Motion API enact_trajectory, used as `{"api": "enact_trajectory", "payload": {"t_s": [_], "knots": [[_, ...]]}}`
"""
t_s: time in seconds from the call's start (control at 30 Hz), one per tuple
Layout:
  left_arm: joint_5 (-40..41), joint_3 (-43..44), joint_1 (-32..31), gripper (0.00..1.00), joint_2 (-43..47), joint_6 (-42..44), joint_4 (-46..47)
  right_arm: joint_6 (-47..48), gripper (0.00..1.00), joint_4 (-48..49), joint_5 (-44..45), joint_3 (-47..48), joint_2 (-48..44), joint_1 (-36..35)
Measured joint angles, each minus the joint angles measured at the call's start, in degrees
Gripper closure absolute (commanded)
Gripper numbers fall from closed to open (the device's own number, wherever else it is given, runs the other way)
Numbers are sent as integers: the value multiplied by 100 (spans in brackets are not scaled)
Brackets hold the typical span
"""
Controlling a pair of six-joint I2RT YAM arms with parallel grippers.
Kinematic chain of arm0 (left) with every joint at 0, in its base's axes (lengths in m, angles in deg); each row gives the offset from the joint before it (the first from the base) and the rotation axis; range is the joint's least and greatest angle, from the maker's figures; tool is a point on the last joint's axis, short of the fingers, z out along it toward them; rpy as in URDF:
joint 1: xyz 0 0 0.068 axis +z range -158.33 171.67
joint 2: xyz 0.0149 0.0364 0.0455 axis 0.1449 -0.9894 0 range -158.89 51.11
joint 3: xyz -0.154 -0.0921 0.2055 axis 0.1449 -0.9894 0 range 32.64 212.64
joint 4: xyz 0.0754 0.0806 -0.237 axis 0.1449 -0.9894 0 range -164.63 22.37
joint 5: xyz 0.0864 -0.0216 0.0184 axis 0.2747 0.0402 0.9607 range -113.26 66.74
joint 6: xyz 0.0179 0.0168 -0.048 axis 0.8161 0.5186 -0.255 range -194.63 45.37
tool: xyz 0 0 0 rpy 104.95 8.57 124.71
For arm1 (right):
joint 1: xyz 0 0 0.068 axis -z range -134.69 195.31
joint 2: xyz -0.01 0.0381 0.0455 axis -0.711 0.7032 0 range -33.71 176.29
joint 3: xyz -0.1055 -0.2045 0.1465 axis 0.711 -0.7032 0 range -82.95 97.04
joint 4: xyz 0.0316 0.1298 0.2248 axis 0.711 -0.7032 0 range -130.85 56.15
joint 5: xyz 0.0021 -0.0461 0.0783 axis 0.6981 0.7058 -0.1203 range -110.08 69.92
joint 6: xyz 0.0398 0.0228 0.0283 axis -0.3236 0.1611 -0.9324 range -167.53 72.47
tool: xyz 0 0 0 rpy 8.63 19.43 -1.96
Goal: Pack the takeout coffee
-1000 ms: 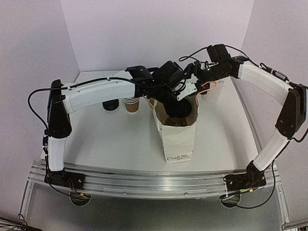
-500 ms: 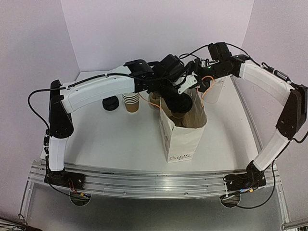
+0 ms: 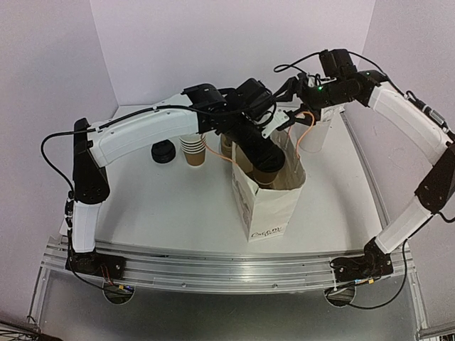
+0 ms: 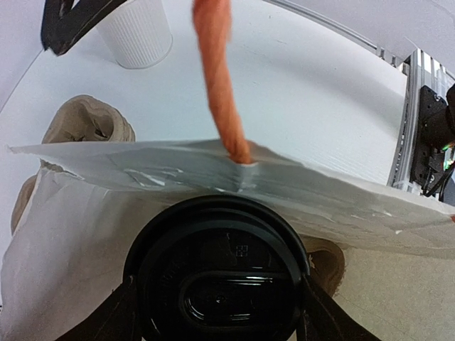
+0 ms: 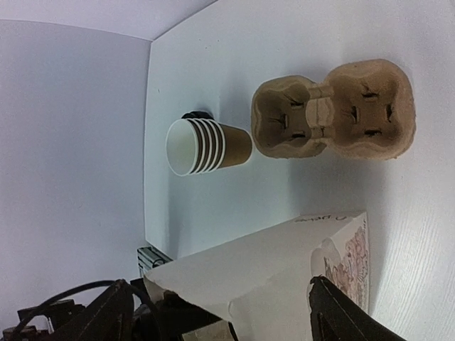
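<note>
The left gripper point(image 4: 217, 307) is closed on the takeout coffee point(image 4: 217, 266), a small brown paper cup under a round black plastic lid. One finger presses against each side of the lid. The top view shows the cup held upright in the open mouth of a tall white paper bag point(image 3: 269, 206). Its brown lower part sits below the bag's rim, but how deep it goes cannot be told. The bag stands upright near the middle of the white table point(image 3: 163, 206), with dark printed lettering low on its near face. From the left wrist view, the bag's far edge crosses just beyond the lid. An orange twisted-paper handle point(image 4: 217, 78) rises from the middle of that edge.

The right gripper point(image 5: 220, 312) hangs above and behind the bag. Its two fingers are spread wide apart, with nothing between them.

Behind the bag on the left stands a nested stack of lidless brown paper cups with white insides point(image 5: 206, 145). A low stack of black plastic lids point(image 3: 163, 152) stands just beside those cups. A brown moulded-pulp cup carrier point(image 5: 334, 106) lies flat on the table behind the bag, both its round wells facing up. A white ribbed paper cup point(image 4: 138, 32) stands upright near the far right corner, apart from the bag.
</note>
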Motion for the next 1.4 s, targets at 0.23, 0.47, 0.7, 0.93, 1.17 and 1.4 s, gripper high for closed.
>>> {"api": "enact_trajectory", "payload": {"t_s": [0.23, 0.47, 0.7, 0.93, 1.17, 1.4], "knots": [[-406, -292, -24, 82, 33, 266, 48, 72, 20, -747, 61, -194, -709, -14], [-922, -724, -36, 82, 207, 637, -33, 265, 17, -958, 98, -51, -379, -67], [-1147, -255, -83, 82, 286, 858, -496, 351, 17, -770, 83, 671, 743, -45], [-1414, 718, -209, 82, 278, 880, -878, 347, 19, -605, 37, 921, 1011, 35], [-1377, 476, -237, 82, 278, 758, -917, 327, 19, -383, -52, 363, 898, -90], [-344, 235, -227, 83, 275, 1387, -446, 329, 20, -398, -166, -43, 836, -324]]}}
